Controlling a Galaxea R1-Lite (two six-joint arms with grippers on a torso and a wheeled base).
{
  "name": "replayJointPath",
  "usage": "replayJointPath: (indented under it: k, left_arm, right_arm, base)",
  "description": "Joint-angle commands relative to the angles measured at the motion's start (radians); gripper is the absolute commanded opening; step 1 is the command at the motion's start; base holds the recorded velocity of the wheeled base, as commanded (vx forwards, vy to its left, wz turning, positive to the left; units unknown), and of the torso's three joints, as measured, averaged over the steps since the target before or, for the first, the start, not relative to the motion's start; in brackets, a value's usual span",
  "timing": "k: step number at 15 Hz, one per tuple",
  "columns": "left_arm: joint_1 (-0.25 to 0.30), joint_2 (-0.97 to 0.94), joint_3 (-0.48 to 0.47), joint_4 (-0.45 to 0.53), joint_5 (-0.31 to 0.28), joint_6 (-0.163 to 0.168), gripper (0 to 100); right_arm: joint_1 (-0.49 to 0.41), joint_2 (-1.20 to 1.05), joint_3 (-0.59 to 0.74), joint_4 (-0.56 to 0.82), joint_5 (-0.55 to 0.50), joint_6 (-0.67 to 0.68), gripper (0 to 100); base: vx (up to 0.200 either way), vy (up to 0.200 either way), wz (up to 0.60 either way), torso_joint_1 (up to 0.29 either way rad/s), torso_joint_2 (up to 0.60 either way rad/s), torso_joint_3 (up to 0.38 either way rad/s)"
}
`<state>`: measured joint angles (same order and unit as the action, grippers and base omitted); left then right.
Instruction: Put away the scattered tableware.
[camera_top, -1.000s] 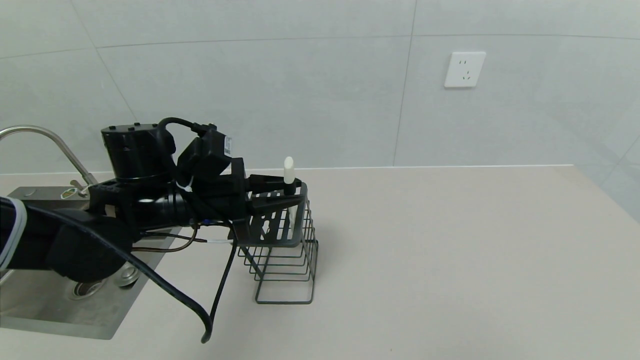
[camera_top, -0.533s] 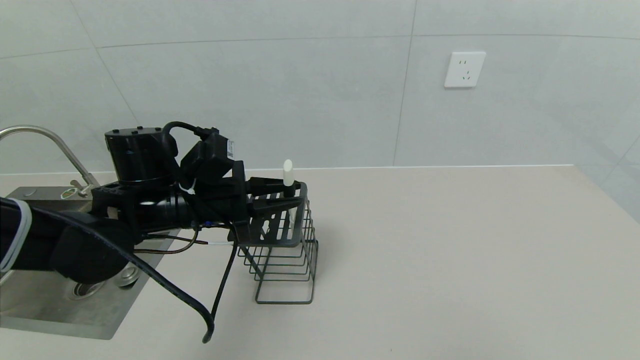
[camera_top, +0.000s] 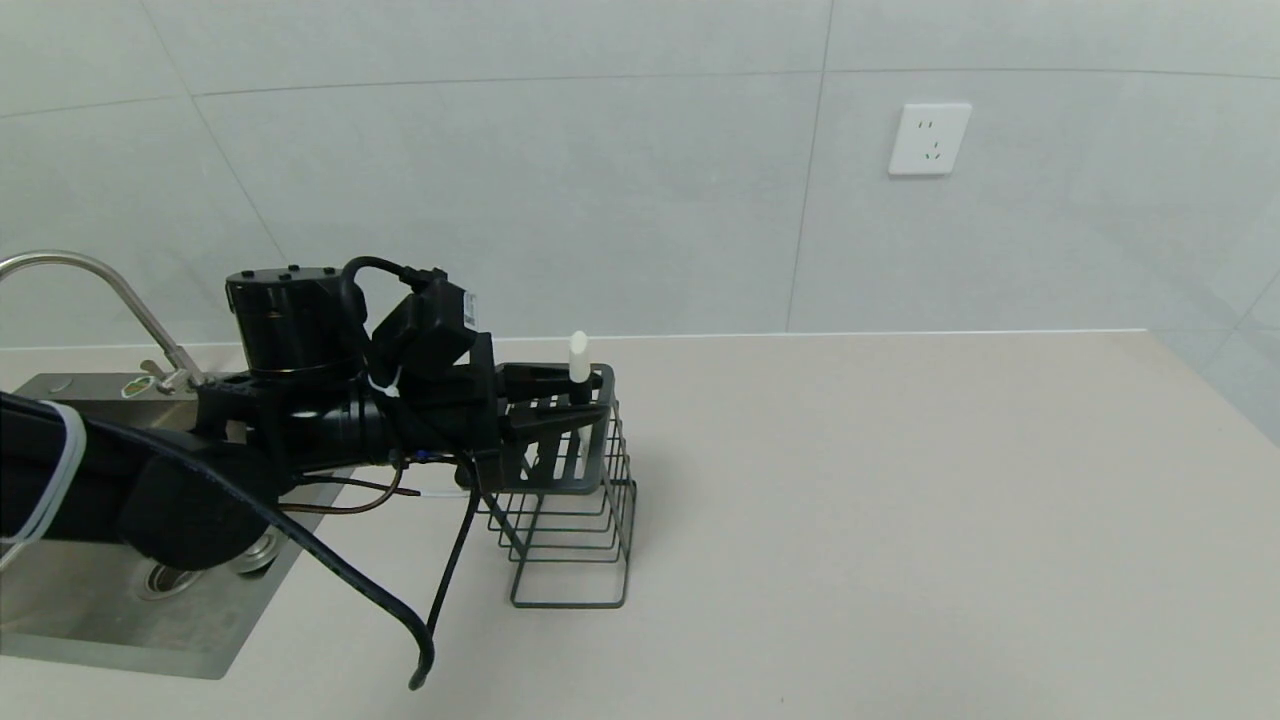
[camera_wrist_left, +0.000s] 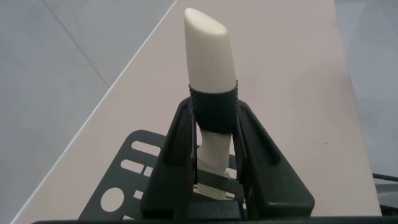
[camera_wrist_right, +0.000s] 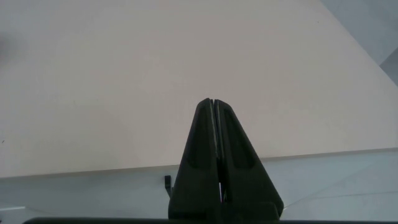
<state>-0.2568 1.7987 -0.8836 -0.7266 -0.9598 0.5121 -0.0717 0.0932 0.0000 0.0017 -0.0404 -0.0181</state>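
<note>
My left gripper (camera_top: 572, 392) is shut on a white utensil handle (camera_top: 577, 357) with a black band around it. It holds the utensil upright over the black wire cutlery rack (camera_top: 565, 530) on the counter, with the lower end inside the rack's perforated top holder (camera_top: 585, 470). In the left wrist view the white handle (camera_wrist_left: 210, 50) sticks up between the two black fingers (camera_wrist_left: 180, 149), above the slotted plate (camera_wrist_left: 127, 177). My right gripper (camera_wrist_right: 215, 118) is shut with nothing in it, above bare counter.
A steel sink (camera_top: 110, 590) with a curved faucet (camera_top: 95, 275) lies left of the rack, under my left arm. The beige counter (camera_top: 900, 500) stretches right of the rack. A wall socket (camera_top: 930, 138) sits on the tiled wall behind.
My left gripper has lowered the white utensil further into the rack; less of the handle shows above the rim. The arm has shifted slightly right.
</note>
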Motion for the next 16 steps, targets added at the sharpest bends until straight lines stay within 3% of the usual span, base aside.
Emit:
replayJointPath:
  k: [1, 7, 8, 16]
  left_arm:
    - [0.004, 0.005, 0.002, -0.001, 0.000, 0.000, 0]
    - [0.004, 0.005, 0.015, -0.002, 0.000, 0.000, 0]
    - [0.004, 0.005, 0.018, -0.002, 0.001, 0.000, 100]
    - [0.004, 0.013, 0.037, -0.050, 0.004, 0.000, 100]
  right_arm:
    - [0.000, 0.000, 0.000, 0.000, -0.001, 0.000, 0]
    - [0.000, 0.000, -0.002, 0.000, 0.001, 0.000, 0]
    - [0.000, 0.000, 0.000, 0.000, -0.001, 0.000, 0]
    - [0.000, 0.000, 0.000, 0.000, -0.001, 0.000, 0]
  base:
    - [0.000, 0.000, 0.00, 0.000, 0.00, 0.000]
    - [0.000, 0.000, 0.00, 0.000, 0.00, 0.000]
    - [0.000, 0.000, 0.00, 0.000, 0.00, 0.000]
    - [0.000, 0.000, 0.00, 0.000, 0.00, 0.000]
